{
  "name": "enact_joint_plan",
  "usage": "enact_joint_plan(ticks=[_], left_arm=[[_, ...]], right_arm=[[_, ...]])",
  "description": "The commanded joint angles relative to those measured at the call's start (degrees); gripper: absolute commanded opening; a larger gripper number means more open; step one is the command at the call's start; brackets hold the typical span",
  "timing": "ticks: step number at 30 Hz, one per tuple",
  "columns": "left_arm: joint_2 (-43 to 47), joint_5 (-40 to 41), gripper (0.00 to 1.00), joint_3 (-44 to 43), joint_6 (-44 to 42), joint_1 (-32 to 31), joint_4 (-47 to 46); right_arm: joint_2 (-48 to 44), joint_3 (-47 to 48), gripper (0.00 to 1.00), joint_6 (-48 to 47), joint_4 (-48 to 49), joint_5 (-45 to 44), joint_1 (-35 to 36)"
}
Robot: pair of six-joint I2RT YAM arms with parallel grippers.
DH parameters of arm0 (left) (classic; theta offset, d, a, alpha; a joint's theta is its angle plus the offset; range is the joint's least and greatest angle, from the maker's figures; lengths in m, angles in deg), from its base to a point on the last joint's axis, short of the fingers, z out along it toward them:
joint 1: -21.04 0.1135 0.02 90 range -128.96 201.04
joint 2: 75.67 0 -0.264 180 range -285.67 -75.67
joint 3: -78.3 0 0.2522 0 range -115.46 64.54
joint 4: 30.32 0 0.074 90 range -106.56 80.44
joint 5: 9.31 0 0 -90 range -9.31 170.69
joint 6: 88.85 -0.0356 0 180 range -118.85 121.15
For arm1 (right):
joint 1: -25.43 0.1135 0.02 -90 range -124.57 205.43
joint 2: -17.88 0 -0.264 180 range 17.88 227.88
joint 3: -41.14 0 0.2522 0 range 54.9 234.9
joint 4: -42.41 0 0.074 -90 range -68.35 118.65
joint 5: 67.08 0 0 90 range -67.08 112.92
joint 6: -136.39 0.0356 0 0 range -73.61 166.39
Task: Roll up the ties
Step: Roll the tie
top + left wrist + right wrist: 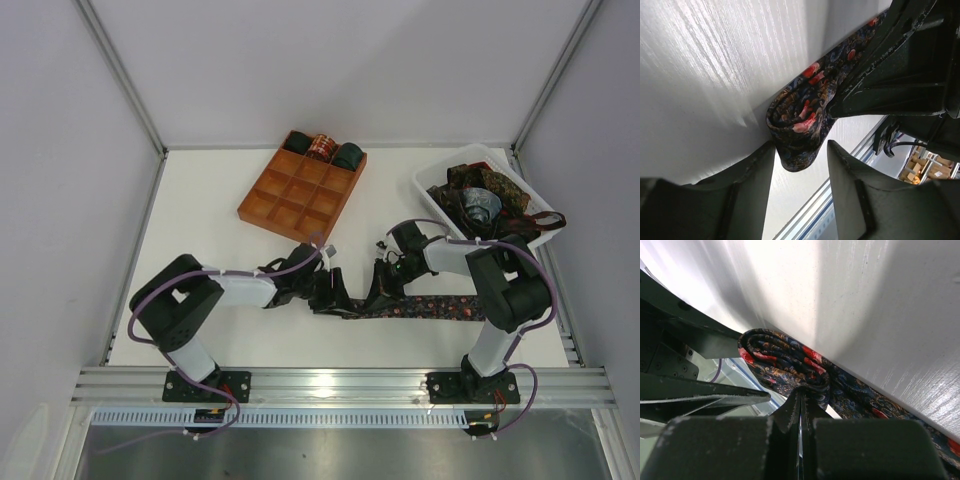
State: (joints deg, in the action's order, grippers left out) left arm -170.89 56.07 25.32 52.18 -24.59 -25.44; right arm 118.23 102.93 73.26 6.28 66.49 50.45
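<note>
Top external view: the tie [440, 305] lies on the tabletop [210, 230], long axis left to right, its left end rolled up. The right fingers [787, 415] clench it just beside that end. The left fingers [747, 175] straddle the rolled end, released. A tray [270, 200] and a bin [428, 192] sit behind.

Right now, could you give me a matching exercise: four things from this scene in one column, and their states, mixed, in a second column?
1. tray
2. white bin
3. left fingers
4. right fingers

a. shut on the tie
b. holds three rolled ties
c. open, the rolled end between them
d. holds loose ties

Pairs: 1-b, 2-d, 3-c, 4-a
</note>
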Motion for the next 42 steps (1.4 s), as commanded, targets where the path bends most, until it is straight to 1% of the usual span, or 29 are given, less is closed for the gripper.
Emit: enact_joint_plan(ticks=[1,4,5,7,8,12,13,16,17,19,24,30,35,42], left_arm=[[-1.4,2.7,0.52,0.0,-0.9,-0.3,-1.0],[-1.2,3.4,0.42,-0.9,-2.1,0.0,-0.6],[-0.9,4.0,0.31,-1.3,-3.1,0.1,0.3],[-0.6,4.7,0.16,-1.6,-4.3,0.4,1.2],[-0.5,4.8,0.01,-2.5,-5.7,0.5,3.3],[0.4,6.6,0.0,-4.5,-8.3,1.0,8.4],[1.0,6.7,0.0,-4.6,-9.0,1.2,11.3],[2.8,7.4,0.0,-4.5,-10.2,1.8,14.8],[3.1,7.5,0.0,-4.5,-10.6,1.9,15.6],[3.9,7.8,0.01,-4.7,-10.9,2.1,18.2],[5.0,10.6,0.0,-6.8,-12.6,2.1,25.4],[6.5,13.2,0.0,-9.0,-14.1,2.1,30.2],[6.9,12.5,0.0,-10.9,-14.7,2.0,31.7],[6.2,12.0,0.0,-17.2,-16.2,1.9,37.5]], right_arm=[[0.6,0.5,0.0,-0.7,0.0,-3.8,0.0],[0.5,0.7,0.0,-0.7,-0.3,-4.2,0.5],[0.4,0.9,0.0,-0.5,-0.5,-4.3,0.5],[0.3,1.1,0.0,-0.3,-0.4,-4.5,0.8],[0.3,1.3,0.0,-0.2,-0.4,-4.6,1.0],[0.7,2.8,0.0,0.3,-0.7,-6.0,2.7],[0.8,3.3,0.0,0.5,-0.6,-6.0,3.3],[1.5,4.6,0.0,1.7,-0.2,-6.1,4.6],[1.6,4.9,0.02,1.9,-0.1,-6.4,4.9],[1.8,5.8,0.03,2.0,-0.3,-6.7,5.7],[3.4,7.9,0.02,2.0,-1.4,-7.7,7.2],[4.7,9.4,0.0,2.8,-1.5,-8.5,8.7],[6.1,10.8,0.0,3.4,-2.1,-9.4,9.8],[9.2,14.3,0.0,4.1,-3.0,-9.9,11.4]])
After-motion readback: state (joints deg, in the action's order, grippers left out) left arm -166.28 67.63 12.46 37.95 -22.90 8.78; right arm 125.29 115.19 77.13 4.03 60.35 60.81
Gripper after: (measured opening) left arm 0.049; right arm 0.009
